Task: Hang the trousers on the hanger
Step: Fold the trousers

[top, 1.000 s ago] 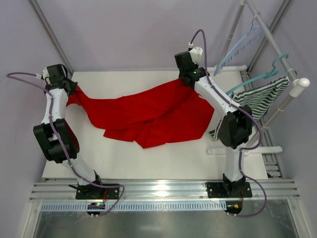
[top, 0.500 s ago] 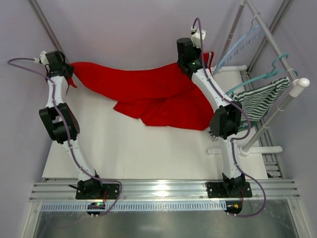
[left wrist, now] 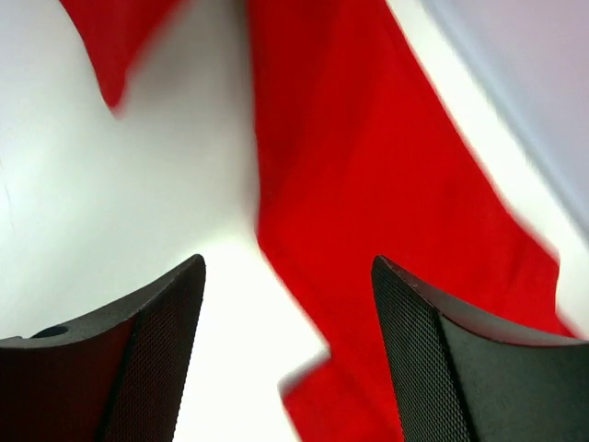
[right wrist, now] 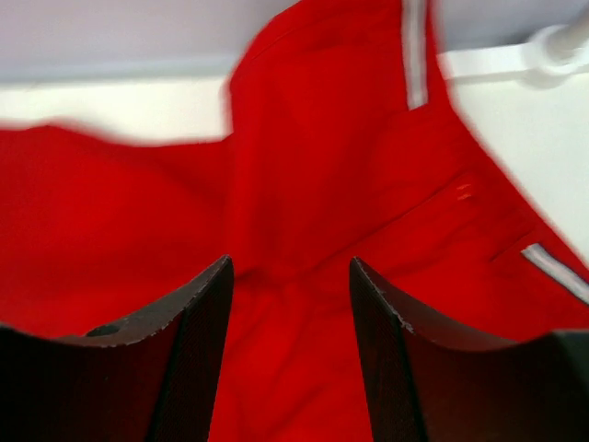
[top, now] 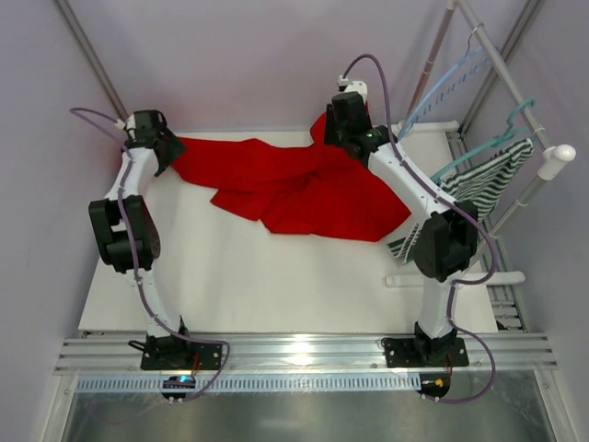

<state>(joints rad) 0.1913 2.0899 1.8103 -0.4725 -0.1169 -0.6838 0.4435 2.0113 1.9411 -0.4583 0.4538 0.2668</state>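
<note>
Two grippers stand over opposite ends of the trousers, which lie crumpled on the far half of the white table. One end of the garment reaches the left gripper and the bunched, higher end lies at the right gripper. In the left wrist view the dark, finely textured fingers are spread wide with nothing between them. The gap shows bare table and a long edge of red cloth running beyond and below the tips. In the right wrist view the jaws are likewise parted and grip nothing, and soft folded red cloth fills the field beyond them. A narrow pale trim stripe crosses this cloth near the top right, though motion blur hides finer detail. The fabric is matte, bright red and loosely creased, its legs overlapping toward the table's middle. The hanger, thin pale blue plastic with a notched lower bar, hangs from the slanted white rail at far right, apart from the trousers. Lower on that rail hang a teal hanger and a green-and-white striped garment.
</note>
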